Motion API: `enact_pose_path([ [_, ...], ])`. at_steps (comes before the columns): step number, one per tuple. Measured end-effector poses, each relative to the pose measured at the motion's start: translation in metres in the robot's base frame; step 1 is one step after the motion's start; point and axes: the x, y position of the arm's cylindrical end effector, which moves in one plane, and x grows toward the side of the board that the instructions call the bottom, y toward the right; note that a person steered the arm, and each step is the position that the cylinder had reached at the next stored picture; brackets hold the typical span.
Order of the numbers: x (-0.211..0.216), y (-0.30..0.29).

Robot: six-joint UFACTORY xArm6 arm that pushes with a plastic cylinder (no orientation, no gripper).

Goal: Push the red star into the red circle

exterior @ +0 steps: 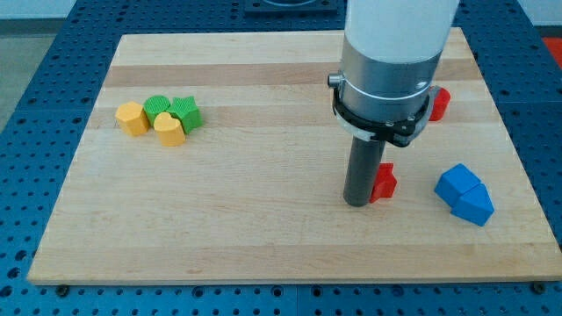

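Note:
The red star (384, 182) lies on the wooden board right of centre, partly hidden behind my rod. My tip (356, 203) rests on the board, touching the star's left side. The red circle (438, 104) sits further up and to the view's right, partly hidden behind the arm's grey collar. The star and the circle are well apart.
Two blue blocks (464, 194) sit together at the view's right, just right of the star. At the view's left is a cluster: a yellow block (133, 118), a yellow heart (169, 129), a green circle (157, 107) and a green block (186, 113). The board's right edge (518, 158) is near.

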Motion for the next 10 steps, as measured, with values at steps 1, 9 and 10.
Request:
enact_pose_path([
  [1, 0.000, 0.008],
  [9, -0.092, 0.067],
  [10, -0.104, 0.067],
])
